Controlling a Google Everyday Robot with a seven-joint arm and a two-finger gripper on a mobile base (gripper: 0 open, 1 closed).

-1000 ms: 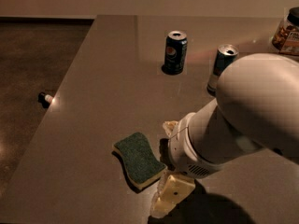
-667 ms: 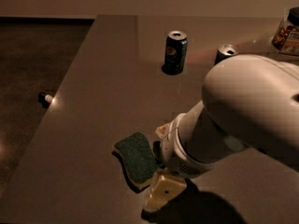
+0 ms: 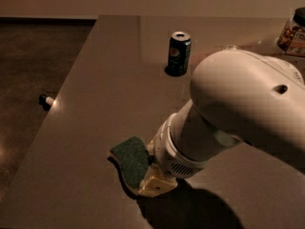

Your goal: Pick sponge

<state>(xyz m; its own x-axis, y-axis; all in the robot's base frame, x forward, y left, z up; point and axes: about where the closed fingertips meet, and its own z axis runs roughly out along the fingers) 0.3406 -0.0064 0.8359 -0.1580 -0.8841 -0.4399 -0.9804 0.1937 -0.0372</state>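
Note:
The sponge [image 3: 130, 158], dark green on top with a pale yellow foam edge, lies flat on the grey-brown table [image 3: 95, 80] near its front left. My gripper [image 3: 150, 170] is down at the sponge's right side, low over the table and touching or nearly touching the sponge. The big white arm [image 3: 238, 109] reaches in from the right and hides the sponge's right part.
A dark blue soda can [image 3: 178, 53] stands upright at the table's back middle. A jar [image 3: 293, 32] stands at the far right back edge. The table's left edge runs diagonally, with dark floor beyond and a small object [image 3: 45, 100] lying on it.
The arm has moved left and lower onto the sponge. It now hides the second can that showed at the right. The sponge has moved slightly left.

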